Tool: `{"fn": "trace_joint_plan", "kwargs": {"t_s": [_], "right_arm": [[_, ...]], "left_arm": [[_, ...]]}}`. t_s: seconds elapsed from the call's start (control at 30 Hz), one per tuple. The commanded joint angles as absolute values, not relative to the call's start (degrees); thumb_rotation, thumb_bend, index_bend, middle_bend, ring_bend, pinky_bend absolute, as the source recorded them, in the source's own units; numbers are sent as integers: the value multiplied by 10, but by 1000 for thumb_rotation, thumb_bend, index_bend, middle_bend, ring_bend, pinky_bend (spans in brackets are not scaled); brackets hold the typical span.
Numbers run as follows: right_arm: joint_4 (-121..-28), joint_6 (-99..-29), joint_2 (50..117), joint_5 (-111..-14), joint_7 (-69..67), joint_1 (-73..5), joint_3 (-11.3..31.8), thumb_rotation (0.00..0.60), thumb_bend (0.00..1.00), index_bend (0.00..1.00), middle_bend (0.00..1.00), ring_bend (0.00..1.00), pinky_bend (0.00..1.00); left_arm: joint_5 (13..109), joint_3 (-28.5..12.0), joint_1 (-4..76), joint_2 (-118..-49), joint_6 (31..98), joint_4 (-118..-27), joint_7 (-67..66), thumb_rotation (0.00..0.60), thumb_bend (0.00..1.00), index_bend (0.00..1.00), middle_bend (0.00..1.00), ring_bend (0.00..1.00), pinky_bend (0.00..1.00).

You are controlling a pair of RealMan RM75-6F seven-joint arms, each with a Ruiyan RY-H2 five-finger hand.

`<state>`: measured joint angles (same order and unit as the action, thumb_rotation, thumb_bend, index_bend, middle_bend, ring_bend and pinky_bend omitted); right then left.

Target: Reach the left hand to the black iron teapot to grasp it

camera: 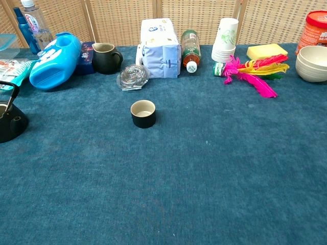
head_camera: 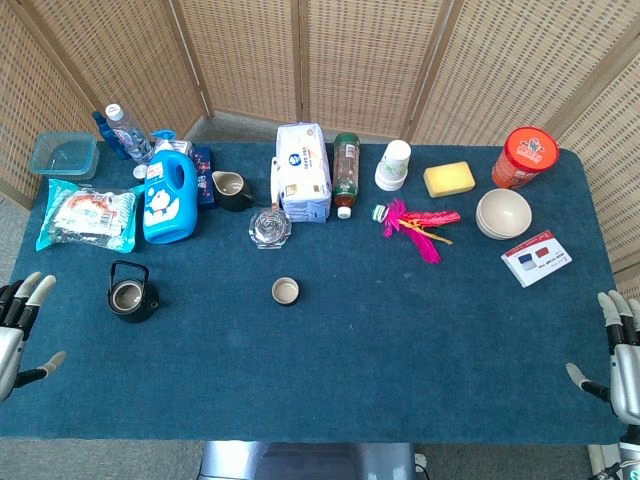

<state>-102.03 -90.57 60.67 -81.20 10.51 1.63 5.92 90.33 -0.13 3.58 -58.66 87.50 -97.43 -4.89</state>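
Note:
The black iron teapot stands upright on the blue cloth at the left, its hoop handle raised and its lid off. The chest view cuts it at the left edge, teapot. My left hand hangs off the table's left edge, fingers spread and holding nothing, a short way left of the teapot and slightly nearer the front. Beyond the front right corner is my right hand, also spread and empty. Neither hand shows in the chest view.
A small dark cup sits right of the teapot. Behind it lie a snack packet, a blue detergent bottle, a dark mug, a steel wool scourer and a tissue pack. Further right are feathers and bowls.

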Motion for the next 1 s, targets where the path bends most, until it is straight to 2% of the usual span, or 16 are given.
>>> {"fn": "trace_joint_plan", "kwargs": {"t_s": [0.03,0.37,0.5,0.63,1.0], "right_arm": [[-1020,-907,606,-813,105,17,59,600,69,0,0,0,0],[-1022,-911,605,-821,103,19,56,600,70,0,0,0,0],[-1022,-910,604,-818,100,19,56,600,69,0,0,0,0],[-1022,-908,604,-813,102,18,58,600,70,0,0,0,0],[-1014,-906,613,-801,98,15,65,600,70,0,0,0,0]], "left_arm": [[907,2,38,-585,869,-976,-47,600,152,0,0,0,55],[901,-3,51,-585,849,-968,-32,600,152,0,0,0,55],[876,-27,106,-590,769,-934,45,600,152,0,0,0,56],[882,-34,159,-591,693,-884,110,600,152,0,0,0,55],[809,-64,280,-636,505,-800,68,600,148,1,1,0,58]]}}
